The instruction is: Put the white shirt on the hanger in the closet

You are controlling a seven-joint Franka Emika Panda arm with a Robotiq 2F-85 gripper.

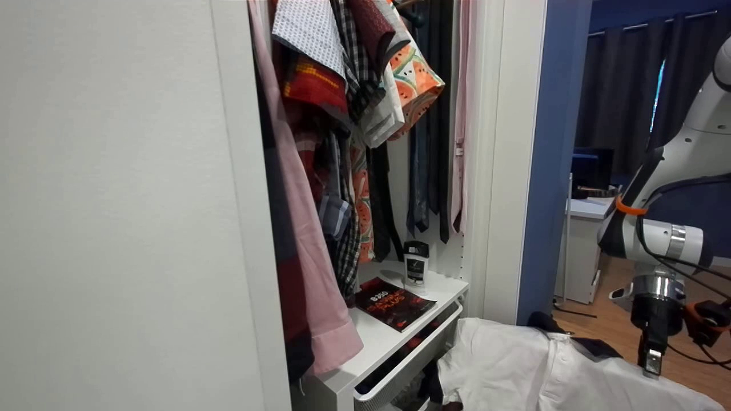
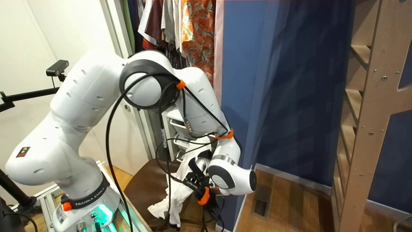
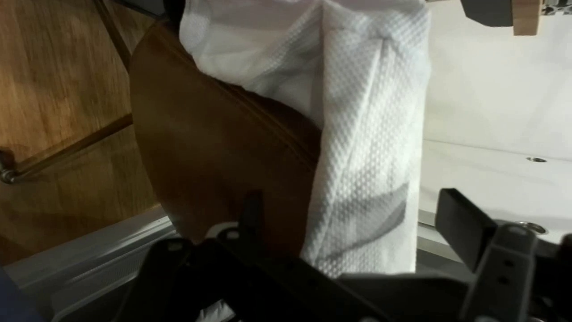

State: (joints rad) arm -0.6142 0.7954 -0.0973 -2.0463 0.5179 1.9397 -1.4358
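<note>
End effector (image 3: 353, 205) with fingers (image 3: 464, 228) wide apart, the white shirt (image 3: 371, 134) showing between them; whether they touch it cannot be told. The shirt lies over the brown chair (image 2: 143, 183), just outside the closet (image 1: 377, 339).

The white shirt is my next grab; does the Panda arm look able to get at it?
Likely yes: in the wrist view the gripper stands open, with the white shirt showing unobstructed between its jaws.

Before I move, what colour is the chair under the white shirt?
The chair is brown, showing best in the wrist view.
</note>
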